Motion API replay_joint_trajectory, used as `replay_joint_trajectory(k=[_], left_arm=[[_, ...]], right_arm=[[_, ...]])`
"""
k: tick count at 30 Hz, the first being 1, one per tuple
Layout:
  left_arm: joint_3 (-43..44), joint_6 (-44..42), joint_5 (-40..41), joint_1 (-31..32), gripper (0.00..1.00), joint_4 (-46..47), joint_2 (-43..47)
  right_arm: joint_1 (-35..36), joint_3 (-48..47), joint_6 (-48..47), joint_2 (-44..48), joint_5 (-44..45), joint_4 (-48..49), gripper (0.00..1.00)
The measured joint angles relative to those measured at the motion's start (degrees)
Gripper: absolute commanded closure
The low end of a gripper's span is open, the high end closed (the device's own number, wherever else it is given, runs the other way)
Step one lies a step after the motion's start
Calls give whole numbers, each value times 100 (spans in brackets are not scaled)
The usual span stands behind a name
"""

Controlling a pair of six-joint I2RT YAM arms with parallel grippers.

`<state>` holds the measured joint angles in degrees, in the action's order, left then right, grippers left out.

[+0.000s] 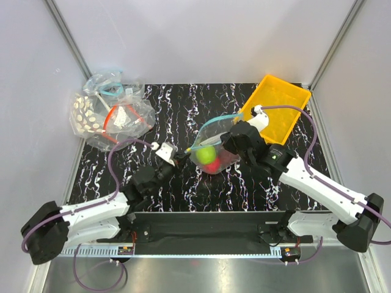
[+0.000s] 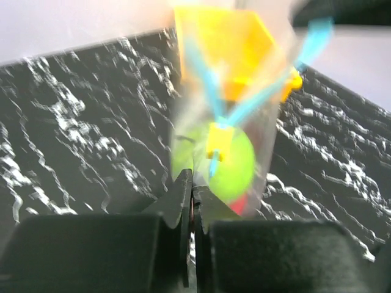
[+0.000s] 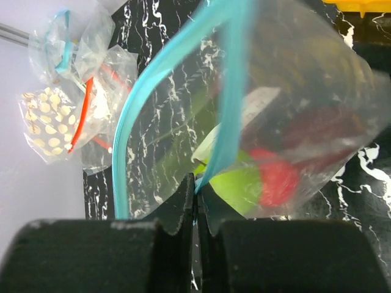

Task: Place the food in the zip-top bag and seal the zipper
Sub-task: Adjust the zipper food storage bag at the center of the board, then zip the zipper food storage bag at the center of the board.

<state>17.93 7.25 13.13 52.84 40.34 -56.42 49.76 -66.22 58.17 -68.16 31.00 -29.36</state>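
The zip-top bag (image 1: 211,146) is held up over the middle of the black marble table. Its teal-blue zipper (image 1: 215,121) is gaping at the top. The lime green fruit (image 1: 208,154) and the bright red fruit (image 1: 218,166) sit inside it. In the right wrist view the dark maroon fruit (image 3: 324,131) lies in the bag beside the red fruit (image 3: 278,180) and the green fruit (image 3: 244,183). My right gripper (image 3: 197,186) is shut on the zipper (image 3: 229,104); in the top view the right gripper (image 1: 231,137) is at the bag's right side. My left gripper (image 2: 192,183) is shut on the bag's thin edge (image 2: 201,174) at the bag's left corner, where the top view also shows the left gripper (image 1: 179,160).
A yellow tray (image 1: 278,101) stands at the back right, just behind my right arm. A heap of other clear bags (image 1: 113,116), with red-orange strips and one white-dotted, lies at the back left. White walls close the table on three sides.
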Motion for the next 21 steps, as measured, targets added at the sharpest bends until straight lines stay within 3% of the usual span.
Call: replay_joint_trajectory(k=[3,4,6,7,9,15,21], left_arm=[[76,-46,-483,-400,100,-149,326],[103,-101,-671,-501,100,-173,437],[208,-236,-1067,-667,100,-315,605],[275,-304,-1209,-717,100,-420,649],[463,-492,-1519,-789,100,-662,654],[702,-776,-2406,-968,100,-988,400],[717,-925,-2964,-1025,100,-1121,254]], right_arm=[[0,216,-319,205,-46,9,76],[0,262,-511,271,-85,0,64],[0,271,-1029,391,-181,-37,54],[0,269,-1259,455,-227,-55,40],[-4,247,-1928,654,-411,-184,32],[-15,-214,-4120,1191,-1770,-608,36],[-20,-946,-6325,774,-3659,-791,36]])
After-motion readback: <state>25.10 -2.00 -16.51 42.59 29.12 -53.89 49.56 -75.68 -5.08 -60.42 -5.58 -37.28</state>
